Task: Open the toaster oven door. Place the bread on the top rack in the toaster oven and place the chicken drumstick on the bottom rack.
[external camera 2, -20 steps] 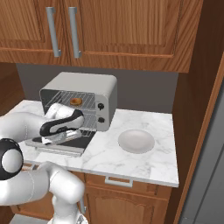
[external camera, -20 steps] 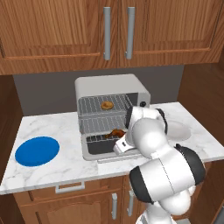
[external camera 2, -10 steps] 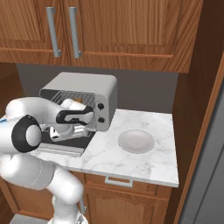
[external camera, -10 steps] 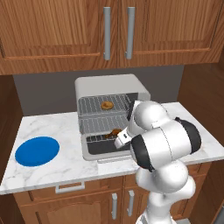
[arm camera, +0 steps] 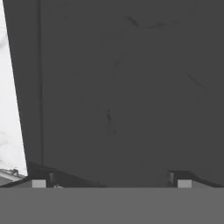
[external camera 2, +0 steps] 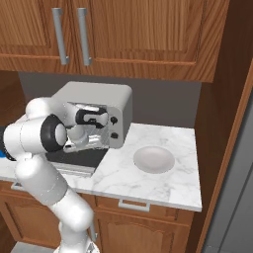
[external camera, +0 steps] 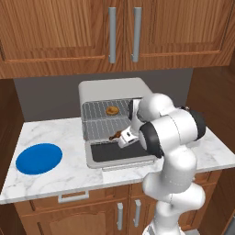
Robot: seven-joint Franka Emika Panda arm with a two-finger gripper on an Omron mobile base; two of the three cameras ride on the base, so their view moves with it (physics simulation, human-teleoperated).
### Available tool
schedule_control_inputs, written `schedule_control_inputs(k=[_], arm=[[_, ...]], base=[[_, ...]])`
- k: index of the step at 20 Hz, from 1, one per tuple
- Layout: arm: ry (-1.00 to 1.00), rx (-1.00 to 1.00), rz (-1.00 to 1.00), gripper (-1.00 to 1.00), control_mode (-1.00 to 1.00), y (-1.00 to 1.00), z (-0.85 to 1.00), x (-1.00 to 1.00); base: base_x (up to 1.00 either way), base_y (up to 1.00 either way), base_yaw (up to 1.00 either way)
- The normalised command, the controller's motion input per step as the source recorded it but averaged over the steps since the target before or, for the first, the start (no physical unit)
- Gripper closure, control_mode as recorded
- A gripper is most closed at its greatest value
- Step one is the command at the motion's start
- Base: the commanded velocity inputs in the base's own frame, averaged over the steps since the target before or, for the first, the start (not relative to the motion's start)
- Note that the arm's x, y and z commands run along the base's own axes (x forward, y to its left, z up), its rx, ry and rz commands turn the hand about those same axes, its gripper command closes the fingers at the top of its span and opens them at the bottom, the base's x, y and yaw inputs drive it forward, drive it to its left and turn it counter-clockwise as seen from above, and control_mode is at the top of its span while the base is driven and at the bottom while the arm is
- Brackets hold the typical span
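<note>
The toaster oven [external camera: 108, 89] stands on the counter with its door [external camera: 110, 153] folded down flat. The round golden bread [external camera: 111, 110] rests on the top rack [external camera: 94, 112]. Below it, the brown chicken drumstick [external camera: 115, 135] lies at the front of the bottom rack [external camera: 98, 133]. My gripper [external camera: 125, 139] hovers just right of the drumstick, above the door, open and holding nothing. In the hand view the gripper [arm camera: 111, 183] faces the door's dark glass [arm camera: 131, 87], its fingertips [arm camera: 38, 183] wide apart. From the right, my arm hides most of the toaster oven [external camera 2: 111, 99] front.
A blue plate [external camera: 39, 158] lies on the marble counter left of the oven. A white plate [external camera 2: 154, 159] sits right of it. Wooden wall cabinets [external camera: 119, 32] hang above, and a dark wooden side wall [external camera 2: 222, 123] closes the right end.
My arm has folded upward, its elbow swinging up and right. The open hand stays low over the door by the drumstick. The bread has not moved, but the drumstick has shifted slightly back and left.
</note>
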Motion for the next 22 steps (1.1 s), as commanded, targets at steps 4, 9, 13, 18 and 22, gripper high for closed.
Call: schedule_control_inputs(k=[4, 9, 13, 18, 22], arm=[[0.08, 0.00, 0.00, -1.00, -1.00, 0.14, 0.17, 0.53], [0.04, 0.00, 0.00, -1.00, -1.00, 0.14, 0.20, 0.51], [0.00, 0.00, 0.00, -1.00, -1.00, 0.19, 0.01, 0.24], [0.00, -0.02, -0.04, -1.00, -1.00, 0.47, 0.00, 0.31], [-0.06, -0.09, -0.04, -1.00, -1.00, 0.43, 0.00, 0.41]], base=[[0.00, 0.00, 0.00], [0.00, 0.00, 0.00], [0.00, 0.00, 0.00], [0.00, 0.00, 0.00], [0.00, 0.00, 0.00]])
